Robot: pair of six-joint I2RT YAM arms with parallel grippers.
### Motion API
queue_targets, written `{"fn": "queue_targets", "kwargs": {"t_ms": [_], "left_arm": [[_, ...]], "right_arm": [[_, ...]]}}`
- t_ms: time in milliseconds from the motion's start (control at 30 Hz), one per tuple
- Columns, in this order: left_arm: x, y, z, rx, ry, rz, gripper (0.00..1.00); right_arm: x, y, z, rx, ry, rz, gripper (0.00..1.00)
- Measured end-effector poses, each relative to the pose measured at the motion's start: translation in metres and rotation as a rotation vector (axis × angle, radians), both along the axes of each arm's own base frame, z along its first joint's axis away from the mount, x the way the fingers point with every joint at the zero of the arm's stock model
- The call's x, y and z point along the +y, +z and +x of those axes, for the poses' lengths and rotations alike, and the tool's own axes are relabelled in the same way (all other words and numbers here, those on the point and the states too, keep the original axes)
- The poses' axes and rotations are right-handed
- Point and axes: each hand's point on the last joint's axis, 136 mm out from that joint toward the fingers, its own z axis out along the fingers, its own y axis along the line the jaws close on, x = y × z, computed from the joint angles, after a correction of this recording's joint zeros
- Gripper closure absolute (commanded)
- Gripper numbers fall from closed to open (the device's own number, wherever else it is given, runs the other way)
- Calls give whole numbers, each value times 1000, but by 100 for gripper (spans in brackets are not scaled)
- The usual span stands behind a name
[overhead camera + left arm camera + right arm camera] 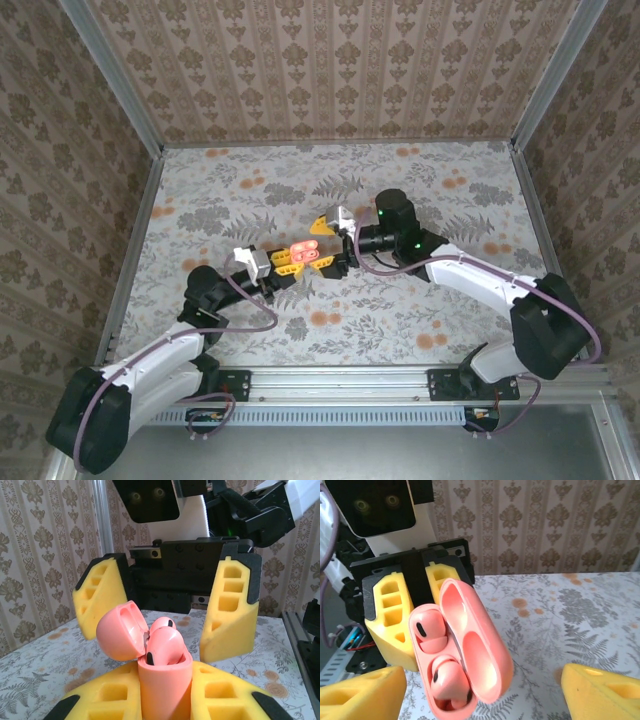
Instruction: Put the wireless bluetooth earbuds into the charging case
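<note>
Clamped in the left tool (165, 702): glossy coral-red plastic charging case (165, 685), lid up, both tiny coral-pink earbuds (427, 630) seated. Opposite, right tool (165, 605) wide open, empty. Likely just lid-closing remaining.

A: What are the surfaces like?
B: The charging case (482, 655) is glossy coral plastic, smooth, with light glinting inside its lid. The earbuds (427, 630) have the same sheen.
A: And around it?
B: The right pincer (156, 642) has matt yellow fingers (230, 615), foam-like, on black plastic. The tabletop (580, 610) wears a matt printed cloth (250, 190). The front rail (400, 378) is brushed metal, and the right arm's shell (470, 272) is smooth white plastic.
</note>
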Motion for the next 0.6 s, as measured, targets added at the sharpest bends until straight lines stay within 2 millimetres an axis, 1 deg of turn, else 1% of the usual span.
{"fn": "queue_targets", "kwargs": {"t_ms": [100,233,300,367,467,533,600], "left_arm": [[-1,0,-1,-3,-3,1,92],[-1,-1,0,-1,3,5,92],[-1,-2,0,-3,4,8,92],[-1,-2,-1,-2,1,11,92],[-2,-4,-1,-2,-4,17,92],[-4,-4,-4,-5,-16,16,92],[-3,-6,1,7,5,21,92]], "right_arm": [[5,-1,-6,13,45,2,24],[5,0,-18,12,112,10,33],[5,1,-20,-5,125,13,37],[0,4,-23,-35,129,19,40],[-12,11,-37,-83,129,35,43],[-20,17,-44,-116,126,50,44],[-28,21,-51,-135,122,60,42]]}}
